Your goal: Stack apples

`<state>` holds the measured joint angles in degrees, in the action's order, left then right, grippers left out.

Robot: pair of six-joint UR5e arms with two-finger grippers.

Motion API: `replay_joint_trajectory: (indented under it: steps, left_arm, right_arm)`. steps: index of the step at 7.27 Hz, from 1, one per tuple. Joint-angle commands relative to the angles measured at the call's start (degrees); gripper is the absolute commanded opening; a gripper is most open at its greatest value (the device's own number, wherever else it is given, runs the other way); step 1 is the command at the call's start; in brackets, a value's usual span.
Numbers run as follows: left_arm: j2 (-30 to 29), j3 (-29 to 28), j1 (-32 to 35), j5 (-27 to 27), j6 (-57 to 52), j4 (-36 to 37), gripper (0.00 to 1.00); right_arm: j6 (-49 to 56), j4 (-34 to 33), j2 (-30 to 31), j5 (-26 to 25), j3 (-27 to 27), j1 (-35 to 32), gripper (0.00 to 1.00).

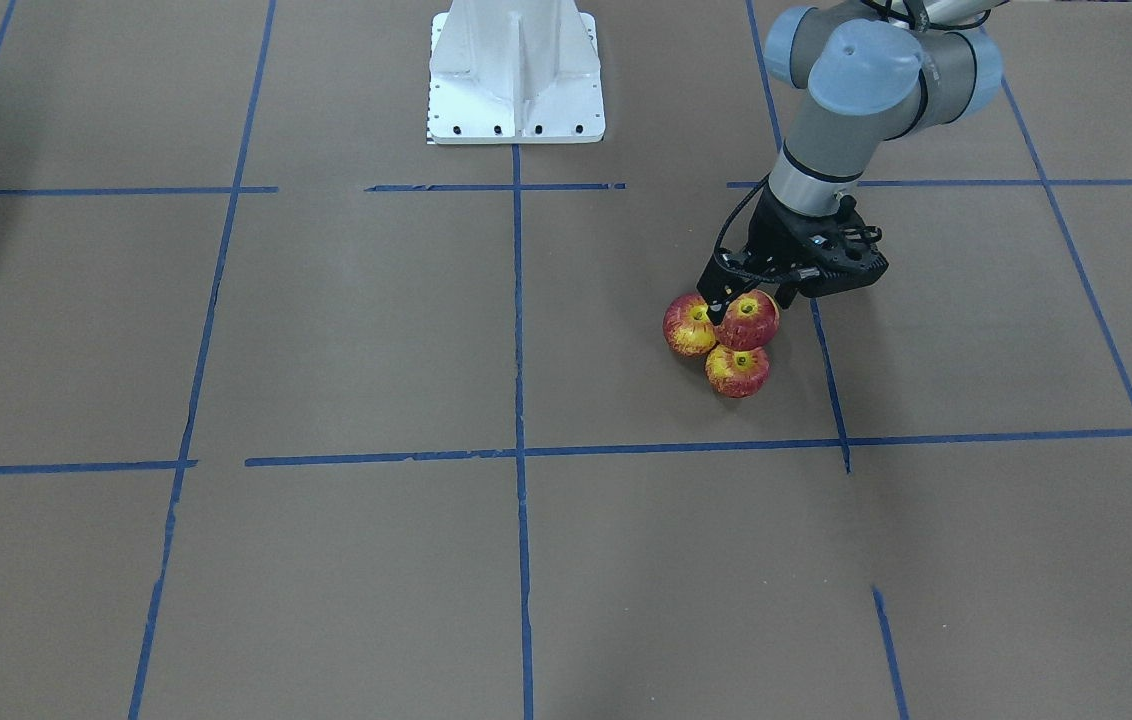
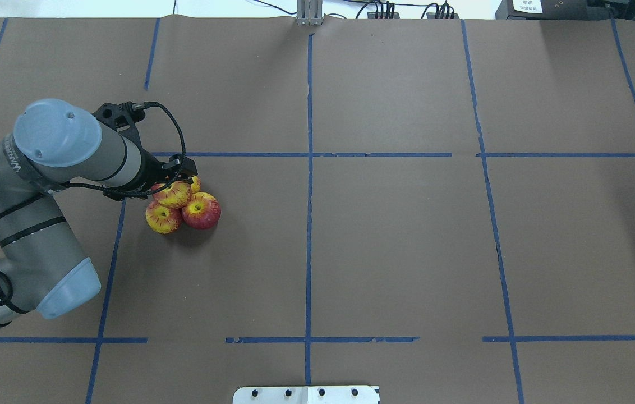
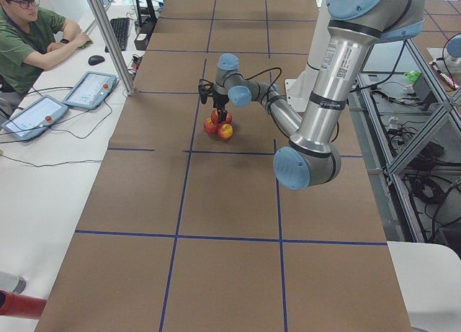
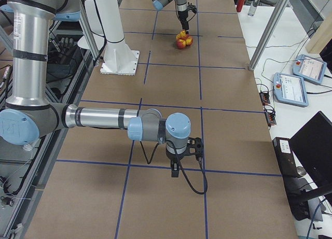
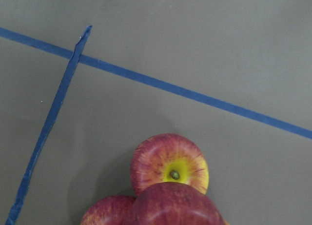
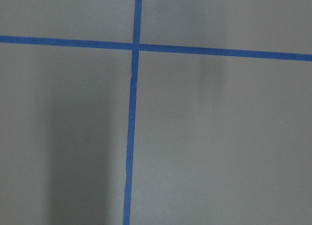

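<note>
Nearest, from the tabletop's right end: black two-finger right gripper (image 4: 176, 170) hanging low over the brown paper tabletop (image 4: 233, 145) taped with blue grid lines, well apart from the fruit. Jaws apart or together: cannot tell.

Farther along, just beside a blue line: three glossy red-and-yellow toy apples (image 1: 737, 370), huddled and touching on the tabletop.

Directly above them: a fourth matching apple (image 1: 748, 320), resting beneath the open jaws of the black left gripper (image 1: 750, 303), over the hollow between the three.

Probably just past the placing step, the last of the stack. To do that step well:
- Centre over the hollow.
- Lower until seated on all three.
- Part the jaws slowly and evenly.
- Lift straight up without brushing the pile.
</note>
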<state>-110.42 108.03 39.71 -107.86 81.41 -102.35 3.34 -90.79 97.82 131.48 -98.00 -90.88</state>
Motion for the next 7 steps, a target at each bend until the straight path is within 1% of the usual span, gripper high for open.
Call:
replay_joint_trajectory:
  steps: [1,2,3,4,7]
  left_arm:
    - [0.7,1.0,2.5,-0.2,-2.9,0.4,1.0]
    - [3.3,0.9,4.8,-0.2,-6.4,0.4,1.0]
    - [5.7,0.9,9.0,-4.3,-13.9,0.4,1.0]
    - [9.1,0.7,13.3,-9.6,-23.3,0.3,1.0]
    - [21.2,-0.1,26.5,-17.7,-55.9,0.3,1.0]
  right_arm:
    - [0.0,0.0,0.0,0.0,0.0,0.0,1.0]
    - [0.0,0.0,0.0,0.0,0.0,0.0,1.0]
    - [0.0,0.0,0.0,0.0,0.0,0.0,1.0]
    - [0.0,0.0,0.0,0.0,0.0,0.0,1.0]
    - [0.0,0.0,0.0,0.0,0.0,0.0,1.0]
